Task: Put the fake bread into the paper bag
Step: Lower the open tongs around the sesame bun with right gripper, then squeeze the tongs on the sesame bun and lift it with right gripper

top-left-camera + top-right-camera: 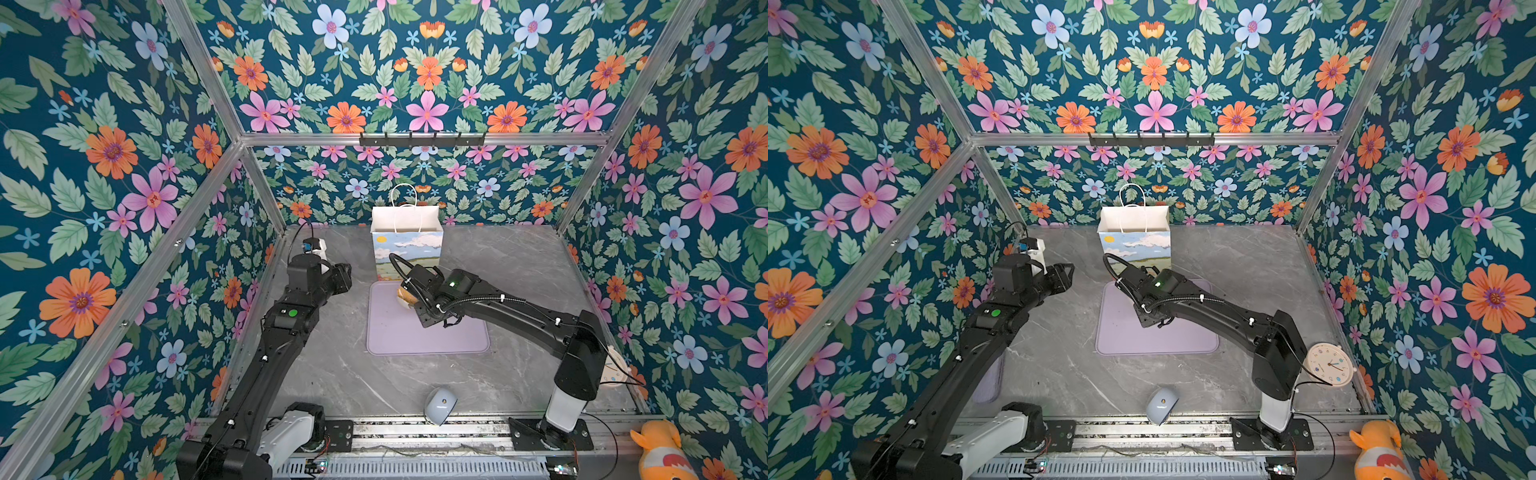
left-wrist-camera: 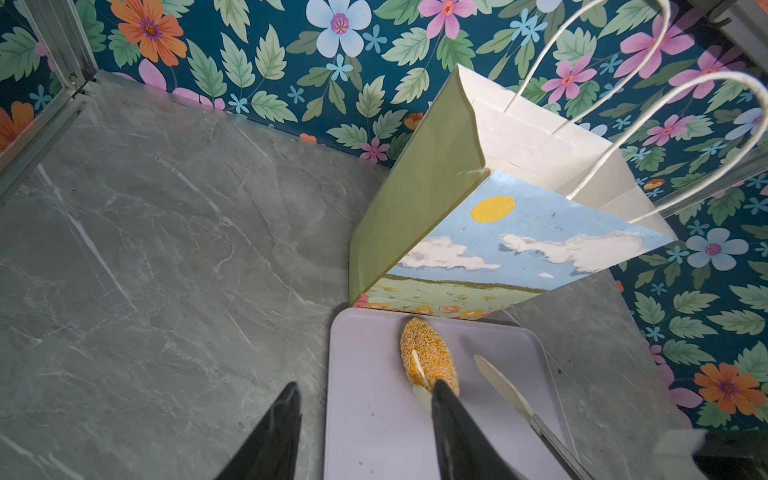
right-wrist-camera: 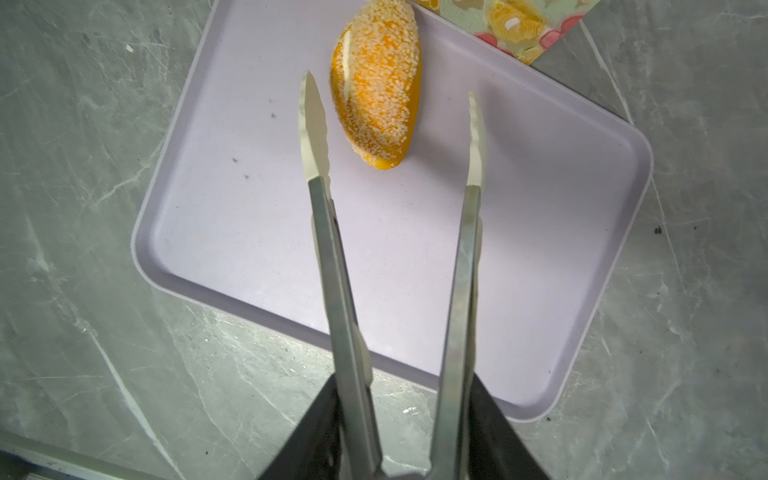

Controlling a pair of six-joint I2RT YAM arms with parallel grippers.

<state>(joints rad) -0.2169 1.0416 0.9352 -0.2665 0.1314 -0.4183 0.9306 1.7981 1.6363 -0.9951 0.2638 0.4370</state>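
One seed-speckled oval piece of fake bread [image 3: 376, 91] lies on the lilac tray [image 3: 457, 270], at the edge nearest the paper bag [image 1: 407, 245]. The bag stands upright and open, with white cord handles. My right gripper [image 3: 403, 386] is shut on metal tongs [image 3: 324, 249]. The tongs' blades are spread, one on each side of the bread's near end, and do not squeeze it. My left gripper [image 2: 365, 384] hovers open and empty over the table, to the left of the tray. In the left wrist view the bread [image 2: 428, 357] lies just past one finger.
A grey computer mouse [image 1: 439, 405] lies near the front rail. A round clock [image 1: 1329, 365] leans at the right wall. An orange plush toy [image 1: 660, 453] sits outside the front right corner. Floral walls close in three sides of the grey marble table [image 1: 519, 266].
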